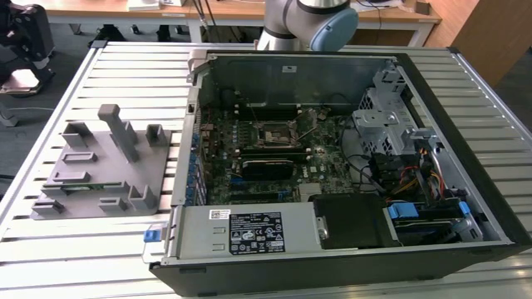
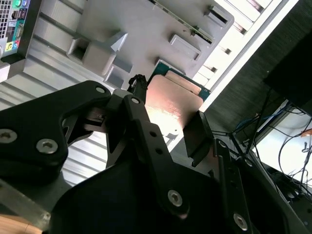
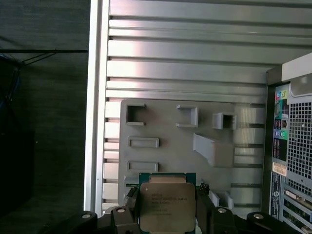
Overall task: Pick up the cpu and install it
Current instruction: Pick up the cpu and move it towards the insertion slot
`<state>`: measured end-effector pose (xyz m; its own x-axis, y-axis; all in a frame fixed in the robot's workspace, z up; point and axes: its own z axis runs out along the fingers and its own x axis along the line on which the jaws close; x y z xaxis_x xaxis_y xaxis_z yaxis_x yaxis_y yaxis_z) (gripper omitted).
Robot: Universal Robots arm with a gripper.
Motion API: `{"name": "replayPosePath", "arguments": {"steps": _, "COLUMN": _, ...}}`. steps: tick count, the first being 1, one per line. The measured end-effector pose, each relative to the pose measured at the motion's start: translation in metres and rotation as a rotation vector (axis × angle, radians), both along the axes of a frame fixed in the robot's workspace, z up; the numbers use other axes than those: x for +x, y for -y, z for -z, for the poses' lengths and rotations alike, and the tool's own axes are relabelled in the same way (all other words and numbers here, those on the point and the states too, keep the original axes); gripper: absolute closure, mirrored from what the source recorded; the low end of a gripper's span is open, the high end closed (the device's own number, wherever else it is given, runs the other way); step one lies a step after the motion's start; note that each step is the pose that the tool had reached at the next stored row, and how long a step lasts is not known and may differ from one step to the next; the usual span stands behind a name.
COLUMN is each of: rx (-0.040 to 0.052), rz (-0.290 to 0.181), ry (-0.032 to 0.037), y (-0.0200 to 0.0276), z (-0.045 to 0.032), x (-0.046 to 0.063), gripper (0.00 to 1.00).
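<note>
Fingers (image 3: 203,213) tight on silver-topped, green-edged cpu (image 3: 167,204)

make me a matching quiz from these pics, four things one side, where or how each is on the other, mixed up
1 cpu
2 grey fixture plate
3 computer case
4 slatted table

a open, motherboard showing
b bears the case and the plate
c between the fingers of the gripper
d beside the case, on the exterior view's left

Pairs: 1c, 2d, 3a, 4b
</note>
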<state>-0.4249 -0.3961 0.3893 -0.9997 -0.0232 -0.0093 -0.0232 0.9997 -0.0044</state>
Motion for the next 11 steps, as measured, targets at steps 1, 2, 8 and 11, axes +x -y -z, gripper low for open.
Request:
{"name": "replayPosePath", "arguments": {"steps": 1, "rx": 0.0, "rz": 0.0, "ry": 0.0, "y": 0.0, "z": 0.0001, "x": 0.002, "gripper": 0.46}}
{"name": "replayPosePath", "arguments": {"steps": 2, "rx": 0.0, "rz": 0.0, "ry": 0.0, "y": 0.0, "z": 0.0002, "x": 0.003, "gripper": 0.46}}
{"name": "replayPosePath", "arguments": {"steps": 8, "rx": 0.0, "rz": 0.0, "ry": 0.0, "y": 0.0, "z": 0.0008, "x": 0.014, "gripper": 0.46}}
{"name": "replayPosePath", "arguments": {"steps": 11, "rx": 0.0, "rz": 0.0, "ry": 0.0, "y": 0.0, "z": 0.001, "x": 0.018, "gripper": 0.46}}
